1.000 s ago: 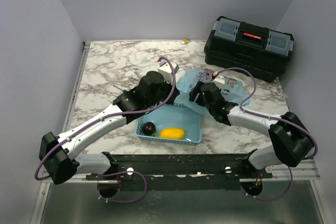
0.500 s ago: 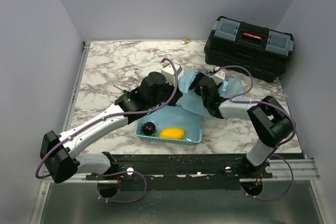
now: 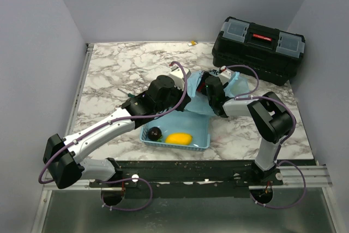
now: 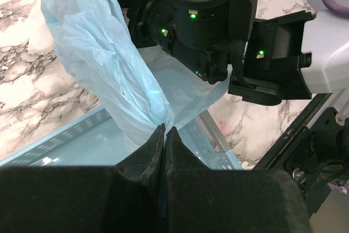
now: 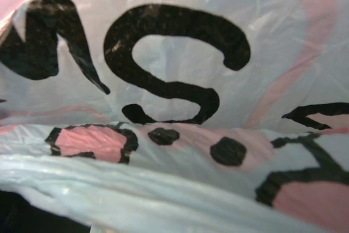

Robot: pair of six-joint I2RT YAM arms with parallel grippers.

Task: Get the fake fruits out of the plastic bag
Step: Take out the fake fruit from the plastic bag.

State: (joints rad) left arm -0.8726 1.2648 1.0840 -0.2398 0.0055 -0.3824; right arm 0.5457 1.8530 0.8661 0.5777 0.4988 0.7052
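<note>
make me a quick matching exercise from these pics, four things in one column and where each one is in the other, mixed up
Column one
1. yellow fruit
2. dark round fruit
3. plastic bag
4. black toolbox

Column two
a. pinched in the shut left pincer
b. at the far right corner of the table
c. in the basket, at its left end
d. in the basket, near its middle

Pairs: 1-d, 2-c, 3-a, 4-b
</note>
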